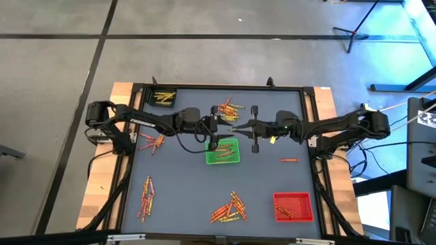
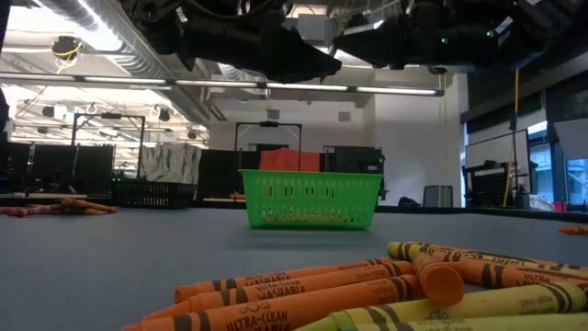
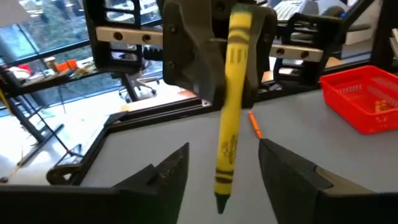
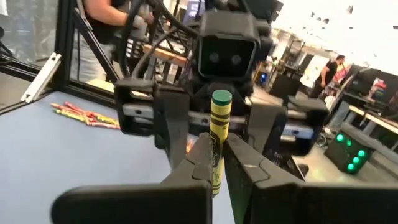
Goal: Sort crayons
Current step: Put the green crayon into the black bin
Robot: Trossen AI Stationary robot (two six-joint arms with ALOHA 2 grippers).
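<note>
At table centre, the right gripper (image 4: 214, 163) pinched a yellow paper-wrapped wax crayon (image 4: 217, 140), offering it between the left gripper's (image 3: 222, 167) wide-spread fingers, just at twelve o'clock of the green plastic square tray (image 1: 223, 152). Releasing before the left gripper clamped would probably drop it.

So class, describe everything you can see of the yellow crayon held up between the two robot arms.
The yellow crayon is a thin stick in a yellow paper wrapper with black bands and printing, one flat end and one darker pointed tip. It looks whole. The right hand is shut on it, pinching its middle above the table, near the green tray. Its tip points between the open fingers of the left hand, which do not touch it.
</note>
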